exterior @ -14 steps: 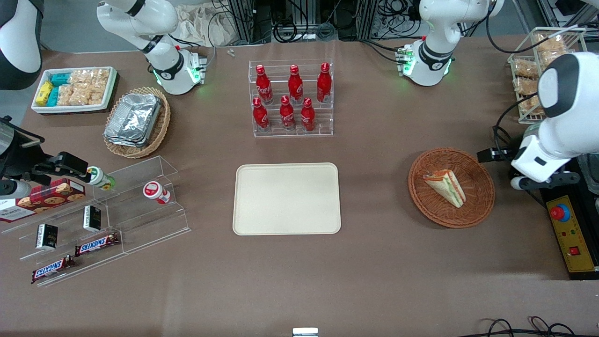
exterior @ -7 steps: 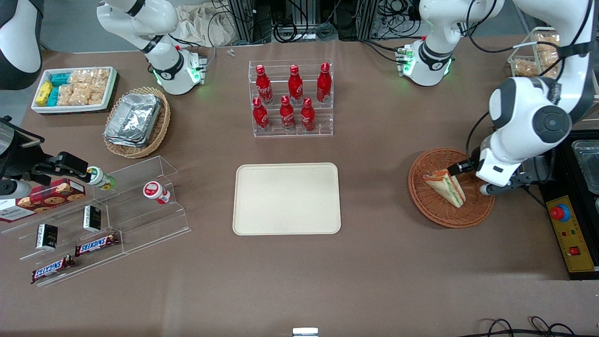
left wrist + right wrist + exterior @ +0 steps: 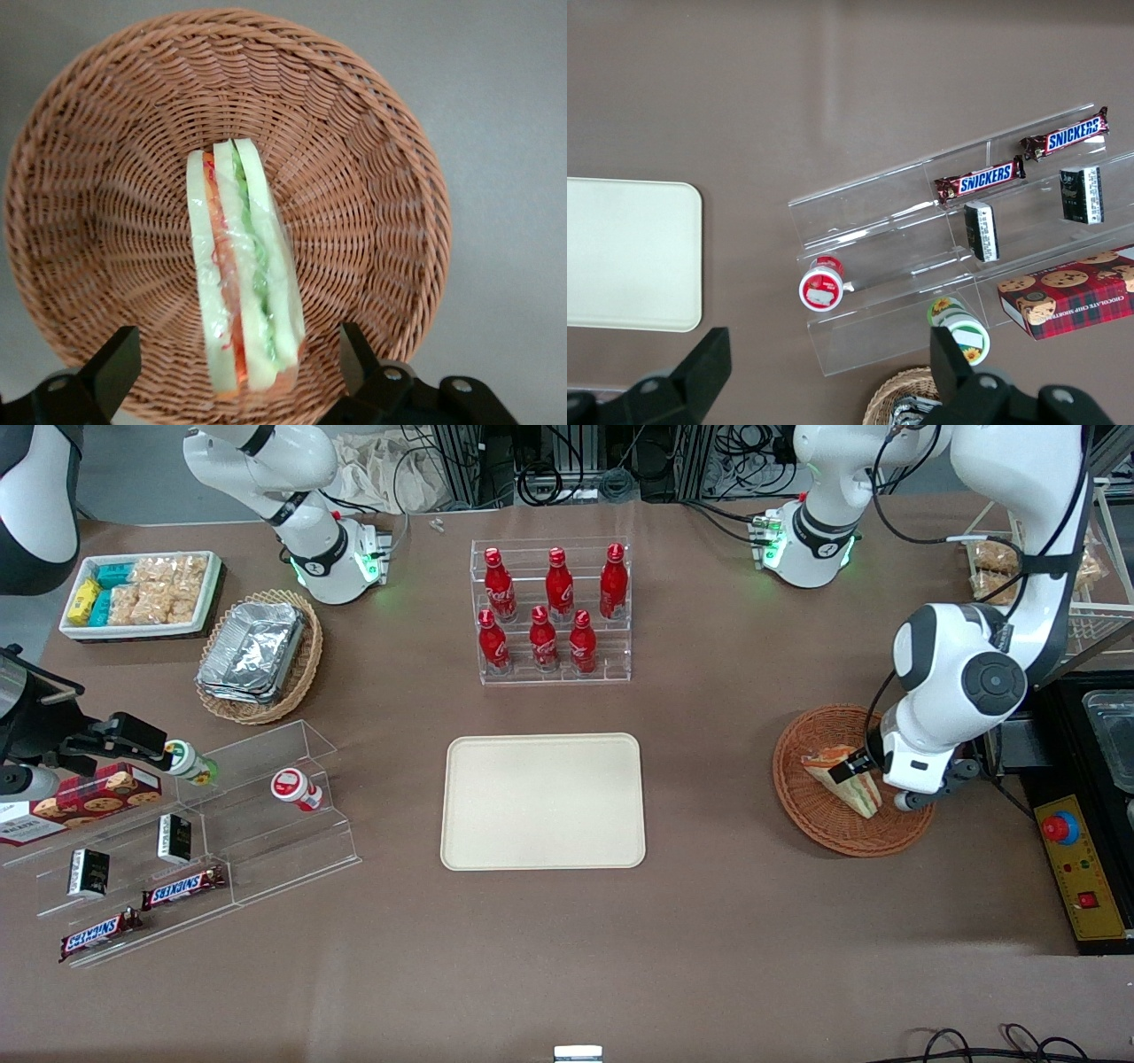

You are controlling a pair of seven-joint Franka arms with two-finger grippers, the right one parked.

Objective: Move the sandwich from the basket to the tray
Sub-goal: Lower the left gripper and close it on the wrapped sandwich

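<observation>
Brown cloth covers the whole tabletop (image 3: 709, 957), and most things on it stand as they did a second ago. Nearest to the front camera, toward the parked arm's end, the clear shelves (image 3: 204, 841) with candy bars have not moved. A little farther, in the middle, the tray (image 3: 543, 800) lies flat and carries nothing yet.

Toward the working arm's end sits the basket (image 3: 819, 824), at about the same depth as the tray. The sandwich (image 3: 842, 779) lies in it, resting on its side edge so that the red and green layers face up in the left wrist view. It has not shifted.

What has changed is the left arm. One second ago it hung beside the basket, outside the rim; now the gripper (image 3: 873, 779) has come in over the basket and is still well above the sandwich. In the left wrist view the fingers (image 3: 106, 367) stand wide apart, one on each side of the sandwich (image 3: 244, 283), and they do not seem to touch it yet.

Farther still, the rack of red bottles (image 3: 549, 611) is as before.

I judge that the reach is still under way. What remains is to lower the gripper, close on the sandwich, lift it and carry it to the tray.
</observation>
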